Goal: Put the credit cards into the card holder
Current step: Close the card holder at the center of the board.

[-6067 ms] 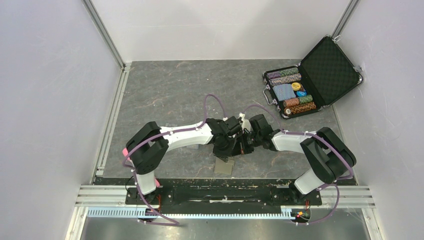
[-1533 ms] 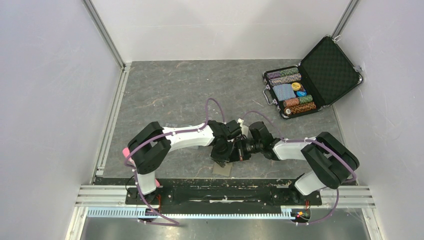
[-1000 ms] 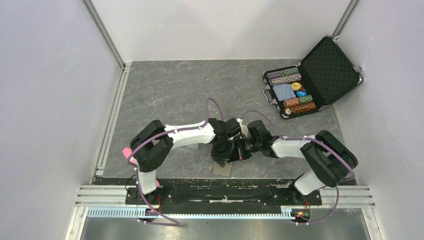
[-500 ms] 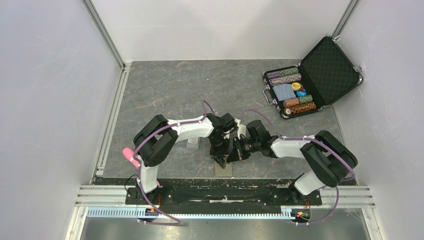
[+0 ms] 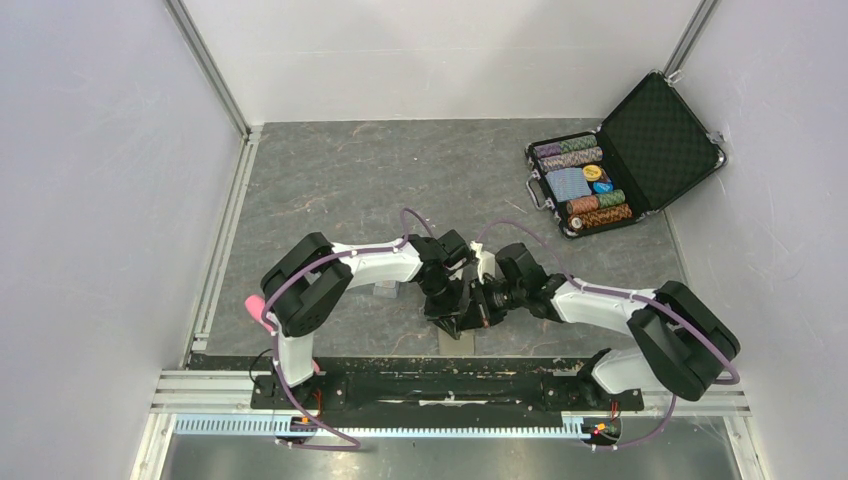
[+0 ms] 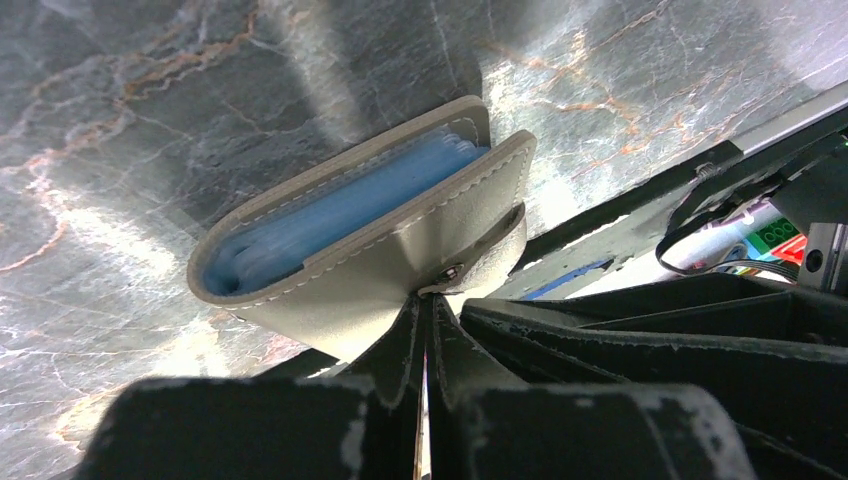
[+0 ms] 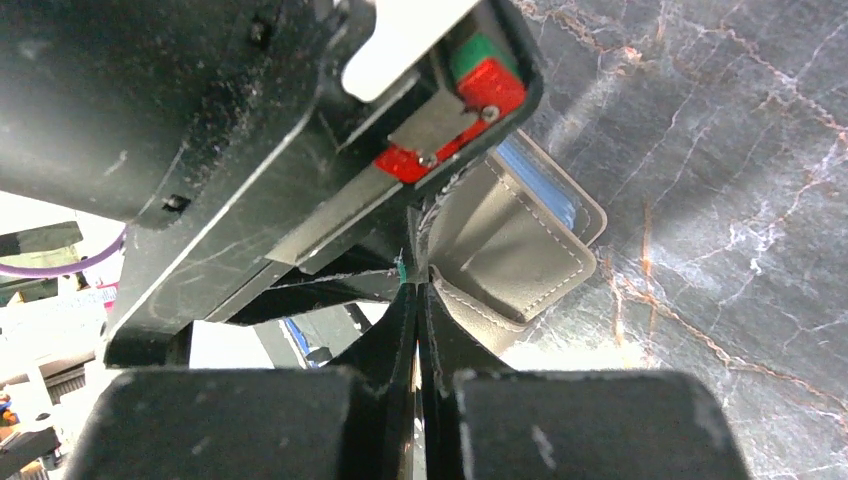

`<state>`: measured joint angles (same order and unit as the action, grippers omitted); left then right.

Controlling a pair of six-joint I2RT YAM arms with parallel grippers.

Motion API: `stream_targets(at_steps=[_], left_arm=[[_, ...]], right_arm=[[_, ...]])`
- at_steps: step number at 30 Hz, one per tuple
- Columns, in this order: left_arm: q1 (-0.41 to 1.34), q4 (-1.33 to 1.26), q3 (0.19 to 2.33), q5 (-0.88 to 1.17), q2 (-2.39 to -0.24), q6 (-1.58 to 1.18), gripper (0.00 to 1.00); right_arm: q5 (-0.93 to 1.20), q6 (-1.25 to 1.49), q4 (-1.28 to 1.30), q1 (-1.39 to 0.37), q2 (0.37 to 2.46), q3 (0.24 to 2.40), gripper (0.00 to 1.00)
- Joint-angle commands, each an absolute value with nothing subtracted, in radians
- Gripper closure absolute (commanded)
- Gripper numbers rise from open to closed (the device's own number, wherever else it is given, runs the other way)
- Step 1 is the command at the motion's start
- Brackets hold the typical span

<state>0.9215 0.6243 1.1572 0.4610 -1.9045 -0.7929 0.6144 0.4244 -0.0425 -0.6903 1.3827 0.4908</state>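
Wallet [image 6: 370,230] nearly folded, held over the counter [image 6: 150,100] near its front edge. Left tool [image 6: 425,315] pinches the outer flap beside the snap [image 6: 447,272]. Right tool [image 7: 415,285] is closed at the flap edge, grip unclear. Risk: thin flap slips and the wallet drops. Cards unseen.

Both white-and-black arms fold inward over the dark grey marbled table [image 5: 330,180]. The black left gripper [image 5: 446,318] and black right gripper [image 5: 481,308] meet tip to tip close to the near edge, with a sliver of the small flat olive-tan card holder [image 5: 453,340] showing just beneath them. A small pale, clear-looking block [image 5: 388,290] lies by the left forearm, and well apart in the far right corner a black hard-shell poker-chip case [image 5: 655,135] stands open, chips in rows.
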Motion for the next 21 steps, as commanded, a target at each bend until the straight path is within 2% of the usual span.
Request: stream_targets(at_steps=[1, 13, 21], left_arm=[[0.937, 0.505, 1.11, 0.284, -1.975, -0.806, 0.98], [0.934, 0.517, 1.128, 0.282, -1.995, -0.795, 0.98], [0.907, 0.456, 1.125, 0.334, -2.004, -0.831, 0.98]], right_arm=[[0.634, 0.403, -0.046, -0.695, 1.356, 0.476, 1.0], [0.543, 0.348, -0.002, -0.696, 1.448, 0.47, 1.0], [0.394, 0.278, 0.149, -0.702, 1.501, 0.463, 1.0]])
